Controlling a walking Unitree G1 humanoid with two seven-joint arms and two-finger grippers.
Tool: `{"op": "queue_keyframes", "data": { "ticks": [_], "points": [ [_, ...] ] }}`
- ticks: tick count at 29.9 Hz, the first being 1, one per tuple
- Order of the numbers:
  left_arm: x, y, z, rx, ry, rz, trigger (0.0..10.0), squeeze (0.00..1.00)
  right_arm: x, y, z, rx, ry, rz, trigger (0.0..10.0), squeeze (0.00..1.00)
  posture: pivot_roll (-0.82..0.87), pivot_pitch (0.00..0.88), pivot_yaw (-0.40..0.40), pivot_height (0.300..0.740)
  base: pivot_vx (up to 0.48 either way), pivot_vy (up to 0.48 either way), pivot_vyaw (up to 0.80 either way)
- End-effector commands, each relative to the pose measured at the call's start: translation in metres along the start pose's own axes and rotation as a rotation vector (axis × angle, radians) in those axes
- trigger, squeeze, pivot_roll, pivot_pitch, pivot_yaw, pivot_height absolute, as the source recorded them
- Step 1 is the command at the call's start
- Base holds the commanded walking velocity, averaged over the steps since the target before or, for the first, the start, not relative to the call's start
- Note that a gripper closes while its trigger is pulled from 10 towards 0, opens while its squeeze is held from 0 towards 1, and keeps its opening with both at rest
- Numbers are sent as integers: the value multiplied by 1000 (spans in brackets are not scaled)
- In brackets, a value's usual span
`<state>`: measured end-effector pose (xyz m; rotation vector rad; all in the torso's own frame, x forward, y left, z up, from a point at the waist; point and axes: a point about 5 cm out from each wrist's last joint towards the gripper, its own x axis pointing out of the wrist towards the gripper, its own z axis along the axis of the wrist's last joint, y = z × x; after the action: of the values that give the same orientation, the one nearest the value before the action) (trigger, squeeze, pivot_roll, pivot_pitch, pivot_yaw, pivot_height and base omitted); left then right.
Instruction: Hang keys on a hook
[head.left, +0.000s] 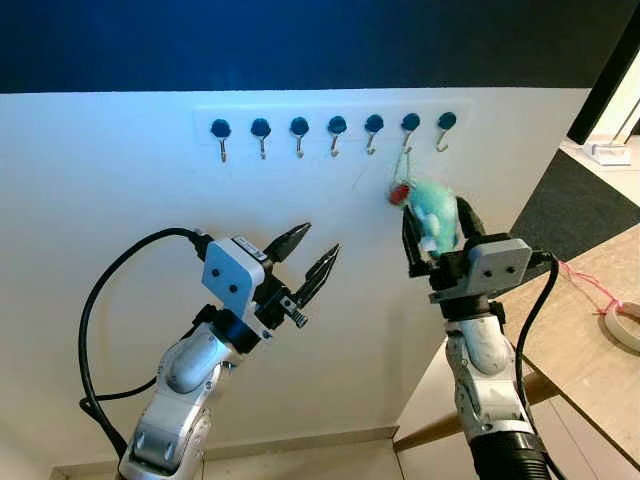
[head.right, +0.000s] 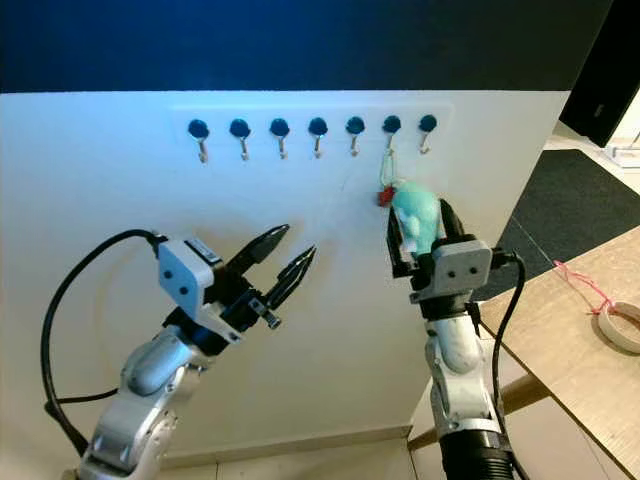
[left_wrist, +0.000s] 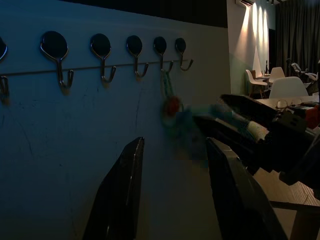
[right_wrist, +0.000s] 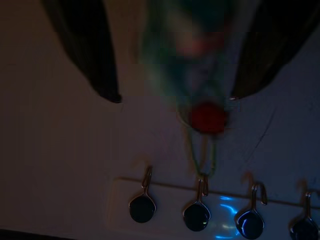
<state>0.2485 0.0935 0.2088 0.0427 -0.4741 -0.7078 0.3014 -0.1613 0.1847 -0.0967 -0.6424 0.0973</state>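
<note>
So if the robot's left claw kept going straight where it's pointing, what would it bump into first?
Probably the white wall just below the hook rail. The left gripper stands open, aimed up at it with nothing between, though depth is hard to judge.

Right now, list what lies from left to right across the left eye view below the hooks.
Black cable → left gripper, open → teal plush keychain, hanging from the second hook from the right, between the right gripper fingers → wooden table → tape roll.

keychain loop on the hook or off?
On. The keychain's cord runs up onto the second hook from the right; the right gripper straddles its teal plush.
</note>
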Motion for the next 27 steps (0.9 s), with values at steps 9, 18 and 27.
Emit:
{"op": "queue_keyframes", "data": {
  "ticks": [9, 18, 27],
  "points": [
    [-1, 1, -2, 21, 10, -4, 10000, 0, -22, -1, -21, -21, 102, -6, 10000, 0, 62, 12, -15, 740, 0, 0, 0],
    [-28, 14, -40, 142, 151, 142, 10000, 0, -102, 8, -83, 7, 504, 96, 10000, 0, 58, 27, -26, 740, 0, 0, 0],
    [-130, 24, -120, 106, 589, 342, 10000, 0, -159, 18, -123, 48, 898, 197, 10000, 0, 49, 35, -6, 740, 0, 0, 0]
  ]
}}
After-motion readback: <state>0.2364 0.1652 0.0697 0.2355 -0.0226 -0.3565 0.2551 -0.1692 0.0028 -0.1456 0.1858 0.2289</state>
